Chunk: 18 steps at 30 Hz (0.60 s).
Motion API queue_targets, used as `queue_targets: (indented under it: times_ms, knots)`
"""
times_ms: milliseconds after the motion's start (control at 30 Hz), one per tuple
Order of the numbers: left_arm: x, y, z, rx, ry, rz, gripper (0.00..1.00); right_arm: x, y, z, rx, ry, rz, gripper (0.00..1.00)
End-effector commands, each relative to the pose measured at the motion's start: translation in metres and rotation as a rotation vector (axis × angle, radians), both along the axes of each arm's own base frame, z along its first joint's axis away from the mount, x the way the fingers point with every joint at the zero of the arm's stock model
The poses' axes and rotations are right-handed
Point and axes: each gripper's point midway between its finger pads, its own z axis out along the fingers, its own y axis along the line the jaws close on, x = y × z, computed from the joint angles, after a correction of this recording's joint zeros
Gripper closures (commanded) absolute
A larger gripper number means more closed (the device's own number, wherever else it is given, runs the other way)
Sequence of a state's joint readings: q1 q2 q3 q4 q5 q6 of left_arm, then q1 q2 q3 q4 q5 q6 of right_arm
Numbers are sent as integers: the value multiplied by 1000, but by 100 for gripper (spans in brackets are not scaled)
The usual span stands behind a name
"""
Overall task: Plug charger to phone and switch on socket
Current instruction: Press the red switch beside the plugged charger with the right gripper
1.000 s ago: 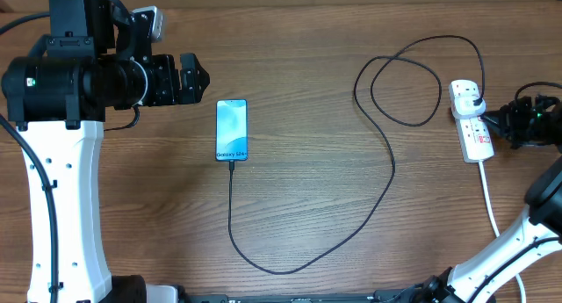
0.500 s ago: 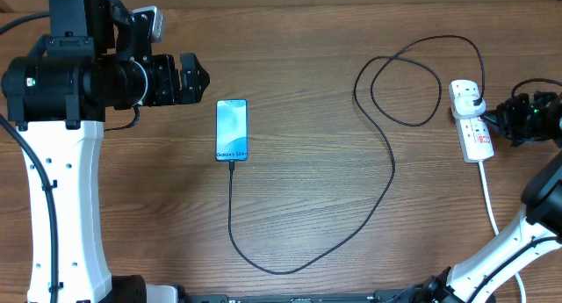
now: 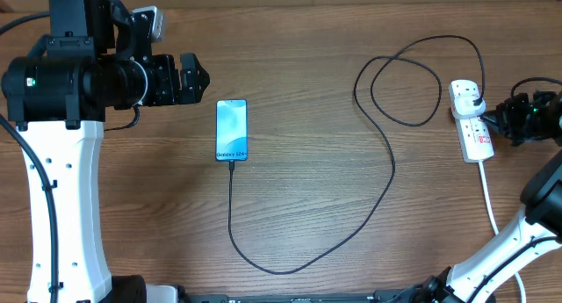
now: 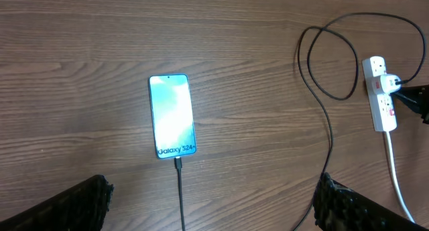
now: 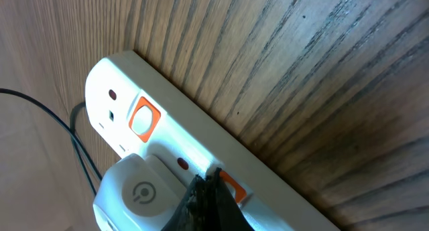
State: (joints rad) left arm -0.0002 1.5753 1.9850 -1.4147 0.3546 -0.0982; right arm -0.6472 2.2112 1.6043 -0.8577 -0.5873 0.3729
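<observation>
Already the charger point(image 3: 392, 173) enters the phone point(image 3: 232, 130) at its 6 o'clock end. The right gripper point(image 5: 209, 191), jaws pressed into one tip for poking, meets an orange switch point(image 5: 231, 186) on the socket point(image 3: 474, 132) at 3 o'clock. The left gripper point(image 3: 197, 77), jaws spread, idles at 10 o'clock.

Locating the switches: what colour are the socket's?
Orange-red switches on the white socket; right wrist view.

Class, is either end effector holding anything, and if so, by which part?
Nothing is held. The left end effector is open, apart from the phone. The right end effector, fingertips together, touches the socket beside an orange switch without gripping it.
</observation>
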Motion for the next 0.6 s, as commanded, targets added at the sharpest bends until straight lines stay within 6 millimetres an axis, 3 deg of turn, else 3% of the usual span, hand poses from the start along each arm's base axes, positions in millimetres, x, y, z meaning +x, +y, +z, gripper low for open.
queue_targets:
  times_ms: [0, 400, 567]
  knots:
    - [-2, -1, 6, 9, -21, -7, 0, -4, 47, -17, 74, 66, 85, 96]
    - [-2, -1, 6, 9, -21, -7, 0, -3, 48, -16, 80, 58, 89, 96]
    - [-2, -1, 6, 9, -21, -7, 1, -5, 25, -20, 40, 71, 21, 96]
